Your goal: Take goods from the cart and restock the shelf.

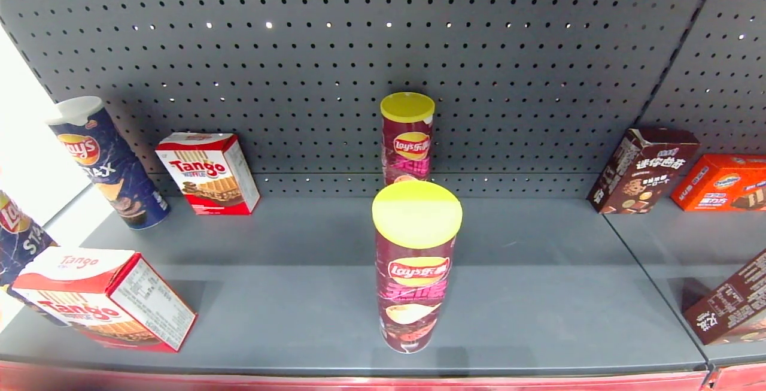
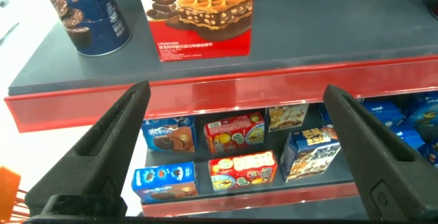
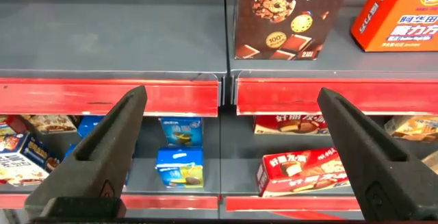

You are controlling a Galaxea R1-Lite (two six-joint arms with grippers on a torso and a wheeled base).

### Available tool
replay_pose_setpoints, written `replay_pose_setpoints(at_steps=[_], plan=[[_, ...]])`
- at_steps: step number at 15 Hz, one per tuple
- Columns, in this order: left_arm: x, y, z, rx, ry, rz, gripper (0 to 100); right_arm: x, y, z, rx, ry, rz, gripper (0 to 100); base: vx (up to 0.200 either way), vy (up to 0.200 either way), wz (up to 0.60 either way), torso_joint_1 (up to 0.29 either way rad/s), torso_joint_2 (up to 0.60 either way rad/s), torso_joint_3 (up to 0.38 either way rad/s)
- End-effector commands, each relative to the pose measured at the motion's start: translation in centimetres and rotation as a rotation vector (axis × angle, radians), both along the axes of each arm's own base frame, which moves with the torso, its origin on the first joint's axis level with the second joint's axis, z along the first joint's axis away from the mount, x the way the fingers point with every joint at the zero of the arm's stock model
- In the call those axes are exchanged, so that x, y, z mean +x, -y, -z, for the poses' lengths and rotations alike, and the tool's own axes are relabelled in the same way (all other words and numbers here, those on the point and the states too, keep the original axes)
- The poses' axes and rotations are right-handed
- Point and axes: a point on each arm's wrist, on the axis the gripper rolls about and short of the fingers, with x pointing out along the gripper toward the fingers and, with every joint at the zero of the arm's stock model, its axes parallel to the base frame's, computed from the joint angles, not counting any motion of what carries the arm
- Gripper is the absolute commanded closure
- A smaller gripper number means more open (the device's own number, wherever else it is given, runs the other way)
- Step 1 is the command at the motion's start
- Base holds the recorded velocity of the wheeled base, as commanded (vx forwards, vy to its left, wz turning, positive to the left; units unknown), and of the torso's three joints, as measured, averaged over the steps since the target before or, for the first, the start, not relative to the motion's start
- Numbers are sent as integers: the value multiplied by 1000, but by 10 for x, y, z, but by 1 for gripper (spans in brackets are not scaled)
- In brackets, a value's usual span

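Restocking in progress: front can (image 1: pixel 414 271) and back can (image 1: pixel 408 139) upright in file at the middle of the shelf (image 1: pixel 538 283). Left gripper (image 2: pixel 237 92) and right gripper (image 3: pixel 233 95) low before the red lip (image 3: pixel 41 97), jaws spread wide, holding nothing. Likely next: a fetch from the cart. Best to pull clear of the lip, grip mid-body, keep upright, set down beside the file.

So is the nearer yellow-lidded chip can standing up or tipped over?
Upright. The nearer chip can stands on its base on the grey shelf, its yellow lid on top, facing up.
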Motion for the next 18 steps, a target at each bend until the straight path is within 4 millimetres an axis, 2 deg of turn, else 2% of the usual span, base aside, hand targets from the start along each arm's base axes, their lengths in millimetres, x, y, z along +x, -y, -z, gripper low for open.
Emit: replay_pose_setpoints(at_steps=[1, 9, 11, 18], plan=[[0, 0, 0, -4, -2, -1, 0, 0, 0, 0, -1, 1, -1, 0, 0, 0, 0, 0, 0, 0], [0, 0, 0, -3, 0, -5, 0, 0, 0, 0, 1, 2, 2, 0, 0, 0, 0, 0, 0, 0], [0, 0, 0, -6, 0, -7, 0, 0, 0, 0, 1, 2, 3, 0, 0, 200, 0, 2, 5, 2], [0, 0, 0, -4, 0, -4, 0, 0, 0, 0, 2, 2, 3, 0, 0, 0, 0, 0, 0, 0]])
